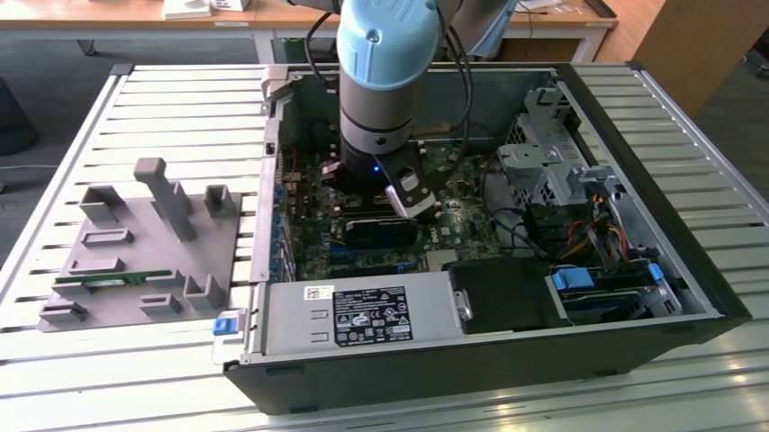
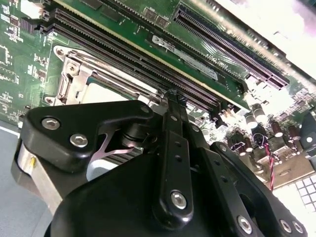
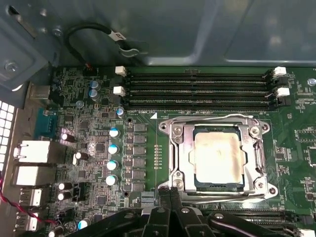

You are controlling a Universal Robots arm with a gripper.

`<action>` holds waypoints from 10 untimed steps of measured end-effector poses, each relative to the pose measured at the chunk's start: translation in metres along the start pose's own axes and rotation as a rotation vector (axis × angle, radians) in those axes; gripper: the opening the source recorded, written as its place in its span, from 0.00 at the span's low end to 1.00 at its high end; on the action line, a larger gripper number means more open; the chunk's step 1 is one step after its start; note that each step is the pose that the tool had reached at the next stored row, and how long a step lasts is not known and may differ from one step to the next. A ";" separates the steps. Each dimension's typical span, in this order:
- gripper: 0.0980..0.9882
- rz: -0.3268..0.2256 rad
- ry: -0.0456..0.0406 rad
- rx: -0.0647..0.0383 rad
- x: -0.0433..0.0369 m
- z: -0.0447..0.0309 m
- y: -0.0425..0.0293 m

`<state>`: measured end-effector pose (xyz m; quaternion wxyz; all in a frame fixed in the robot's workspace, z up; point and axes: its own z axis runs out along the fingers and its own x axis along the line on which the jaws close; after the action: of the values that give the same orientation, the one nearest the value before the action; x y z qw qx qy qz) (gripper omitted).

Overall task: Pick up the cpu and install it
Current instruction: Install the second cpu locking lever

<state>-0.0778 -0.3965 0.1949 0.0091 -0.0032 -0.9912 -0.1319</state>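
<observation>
CPU sits flat in the socket on the motherboard, silver top up, framed by the metal socket bracket in the first wrist view. Retention lever wire runs along the bracket's outer edge. Second wrist view: a pale corner of the CPU shows inside the bracket, partly hidden behind the gripper body.

Gripper hangs just beside the socket's edge, fingertips close together with nothing between them; the two narrow black tips meet near the bracket rim and do not touch the chip's top. In the second wrist view the fingers run together as one dark bar over the board, gripper tip near the memory slots.

Four long memory slots with white end clips lie next to the socket, on the side away from the gripper. Rows of round capacitors stand beside the socket, toward the rear port block.

Exterior view: the arm, blue and grey, reaches down into the open computer case, which lies on its side on a slatted metal table. Gripper is low over the board at mid-case. Power supply sits at the case's near edge. Grey fixture tray rests on the table at the exterior view's left, well apart from the case, with a narrow green memory stick lying in it.
</observation>
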 end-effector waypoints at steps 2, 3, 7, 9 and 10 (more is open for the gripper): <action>0.01 0.000 0.0000 0.000 0.0002 0.0004 0.0009; 0.01 0.000 0.0000 -0.001 0.0004 0.0005 0.0014; 0.01 0.000 0.0000 -0.005 0.0012 0.0014 0.0026; 0.01 0.000 0.0000 -0.007 0.0015 0.0020 0.0032; 0.01 0.000 0.0001 -0.008 0.0017 0.0023 0.0034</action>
<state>-0.0796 -0.3926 0.1936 0.0091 -0.0032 -0.9907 -0.1360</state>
